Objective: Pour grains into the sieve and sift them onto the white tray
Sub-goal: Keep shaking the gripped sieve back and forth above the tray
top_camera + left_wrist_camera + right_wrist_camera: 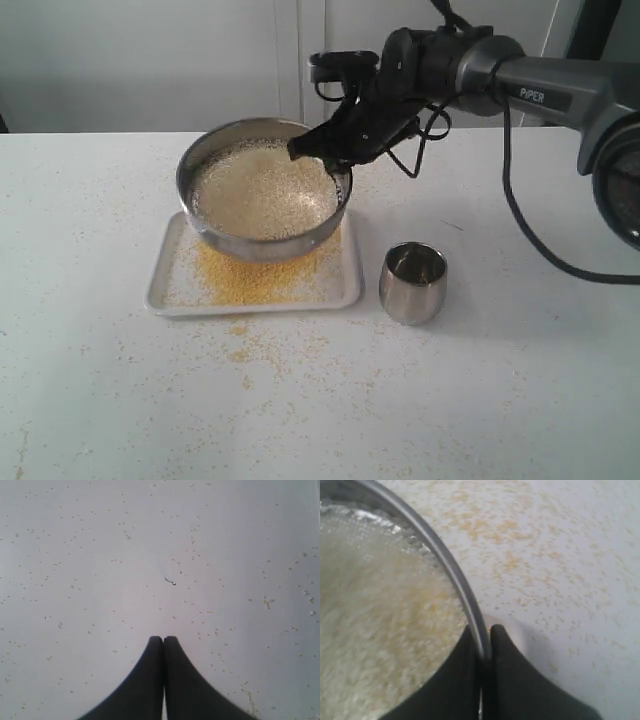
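Exterior view. Right fingers (318, 146) closed narrow on the far-right rim of the sieve (262, 246), one finger inside the rim and one outside. Directly below and in front of these fingers, inside the sieve: a whitish layer of the grains (262, 190) spread across the mesh. Under the sieve, lower than the fingers and toward the camera: the white tray (165, 292), with a yellow heap (250, 278) on its near half. Contact between sieve and tray not discernible. In front of the fingers and slightly to their right, apart from the tray: steel cup (413, 283), upright on the desk (500, 400), shiny inner wall visible. Loose yellow granules (250, 345) scattered on the desk just before the tray.

Left wrist view. Left fingers (150, 672) pressed together tip to tip, nothing between them. Ahead of the tips, only the desk (100, 555), dotted with sparse stray granules.

Right wrist view. Right fingers (462, 667) pinching the steel rim (445, 565) of the sieve. On the inner finger's side, whitish grains (380, 630) on the mesh, a few yellow ones among them. On the outer finger's side, a white surface speckled with yellow granules; tray or desk, not distinguishable.
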Available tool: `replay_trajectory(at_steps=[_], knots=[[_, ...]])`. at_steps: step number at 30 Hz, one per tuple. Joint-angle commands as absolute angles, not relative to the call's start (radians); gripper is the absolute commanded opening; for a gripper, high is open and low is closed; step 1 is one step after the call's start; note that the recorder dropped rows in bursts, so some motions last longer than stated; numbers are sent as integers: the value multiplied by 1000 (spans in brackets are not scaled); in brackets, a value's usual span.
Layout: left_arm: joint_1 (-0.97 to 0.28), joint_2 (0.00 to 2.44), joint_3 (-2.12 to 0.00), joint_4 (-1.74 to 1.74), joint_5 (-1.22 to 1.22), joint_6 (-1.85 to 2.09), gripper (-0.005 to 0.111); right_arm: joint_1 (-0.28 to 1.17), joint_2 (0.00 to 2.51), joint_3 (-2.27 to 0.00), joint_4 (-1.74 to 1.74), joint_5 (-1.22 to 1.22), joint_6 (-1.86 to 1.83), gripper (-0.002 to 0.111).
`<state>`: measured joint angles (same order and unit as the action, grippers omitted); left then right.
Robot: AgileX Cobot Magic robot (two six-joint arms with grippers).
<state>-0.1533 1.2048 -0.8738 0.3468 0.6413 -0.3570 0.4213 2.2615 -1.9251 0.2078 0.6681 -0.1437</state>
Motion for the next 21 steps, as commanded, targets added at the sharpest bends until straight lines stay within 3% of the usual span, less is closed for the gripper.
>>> replay_trajectory(at_steps=[1,4,9,14,16,19,21], knots=[[-150,1198,-866,348,648,-362,0,447,2247,-1931,205,687,-291,0],[-150,1198,-866,348,648,-362,0,415,2247,-1931,174,638,210,0],[-150,1198,-866,348,648,-362,0,460,2247,-1933,309,807,-578,0],[-150,1198,-866,348,648,-362,0,395,2247,-1931,135,672,232,0],[-150,1198,-866,348,648,-362,0,405,2249,-1931,226,677,47,0],[-150,1198,-866,348,648,-362,0,441,2248,-1933,394,835,-544,0],[-150,1198,-866,348,648,-362,0,439,2244,-1933,346,826,-546,0]])
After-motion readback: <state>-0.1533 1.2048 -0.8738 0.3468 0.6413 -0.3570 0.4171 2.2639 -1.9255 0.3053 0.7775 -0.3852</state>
